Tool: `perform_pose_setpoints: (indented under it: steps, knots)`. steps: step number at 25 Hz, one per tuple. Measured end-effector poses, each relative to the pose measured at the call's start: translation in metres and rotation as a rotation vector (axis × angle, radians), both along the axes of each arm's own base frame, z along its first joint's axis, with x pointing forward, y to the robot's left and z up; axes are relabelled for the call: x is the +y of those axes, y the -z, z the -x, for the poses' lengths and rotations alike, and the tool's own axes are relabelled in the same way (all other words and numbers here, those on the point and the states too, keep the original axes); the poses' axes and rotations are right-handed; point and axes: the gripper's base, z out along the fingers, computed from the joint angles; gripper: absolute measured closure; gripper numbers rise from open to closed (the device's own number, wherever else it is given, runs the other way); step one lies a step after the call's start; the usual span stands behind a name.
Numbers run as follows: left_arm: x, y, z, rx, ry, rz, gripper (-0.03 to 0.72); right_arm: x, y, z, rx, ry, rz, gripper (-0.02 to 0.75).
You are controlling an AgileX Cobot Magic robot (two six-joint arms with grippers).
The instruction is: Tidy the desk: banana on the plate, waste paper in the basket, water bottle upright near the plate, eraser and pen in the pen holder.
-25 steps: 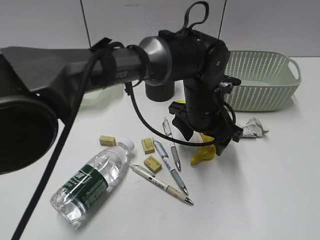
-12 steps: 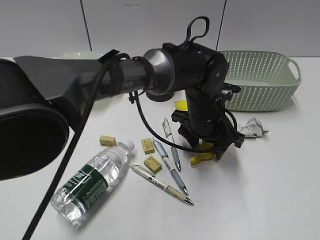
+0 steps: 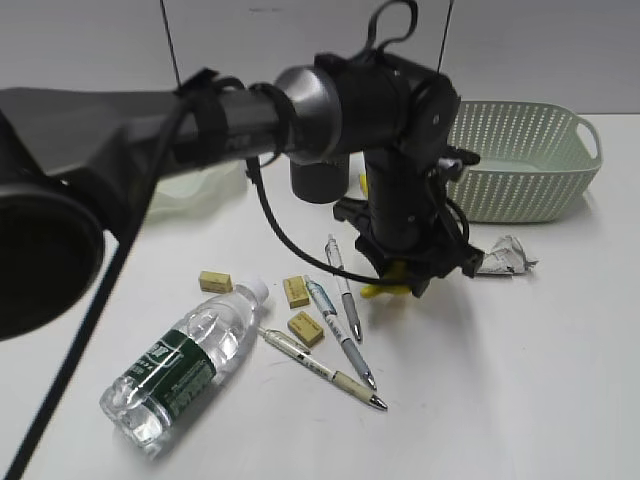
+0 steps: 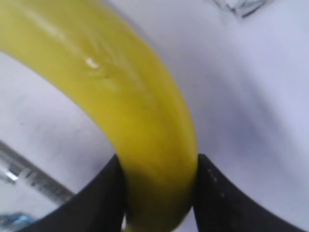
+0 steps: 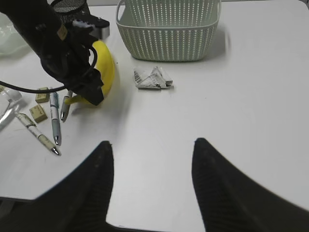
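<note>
Left wrist view: I see my left fingers (image 4: 108, 193) clamped on the banana (image 4: 145, 121) | exterior view: banana (image 3: 385, 285) under left gripper (image 3: 405, 270), above the table (image 3: 520, 380), between pens (image 3: 345, 300) and waste paper (image 3: 505, 255) | right wrist view: right fingers (image 5: 87, 188) apart, holding nothing, basket (image 5: 169, 29) beyond | water bottle (image 3: 185, 360) lying flat.

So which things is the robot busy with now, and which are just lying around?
Busy with: banana, clamped in the left gripper; plate, where it goes.
Lying around for later: water bottle on its side, three erasers, three pens, waste paper, basket, pen holder.
</note>
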Motion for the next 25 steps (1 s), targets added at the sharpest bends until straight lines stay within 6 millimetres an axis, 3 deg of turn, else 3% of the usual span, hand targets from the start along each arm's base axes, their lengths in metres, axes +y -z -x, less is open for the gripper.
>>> perform_pose_setpoints:
  steps: [3,10,12,16,20,25]
  knots:
    - [0.006,-0.037,0.002,-0.036,0.006,0.006,0.382,0.0,0.0,0.0,0.0,0.0,0.0,0.318]
    - [0.036,-0.166,0.022,-0.197,0.006,0.135,0.382,0.0,0.0,0.0,0.0,0.0,0.0,0.318]
    - [0.052,-0.202,0.026,-0.298,0.002,0.149,0.382,0.0,0.0,0.0,0.0,0.0,0.0,0.318]
    - [0.097,-0.257,0.018,-0.481,-0.067,0.14,0.382,0.0,0.0,0.0,0.0,0.0,0.0,0.318]
    - [0.152,-0.272,-0.016,-0.506,-0.222,0.143,0.382,0.0,0.0,0.0,0.0,0.0,0.0,0.318]
    - [0.216,-0.255,-0.065,-0.415,-0.396,0.156,0.382,0.0,0.0,0.0,0.0,0.0,0.0,0.318]
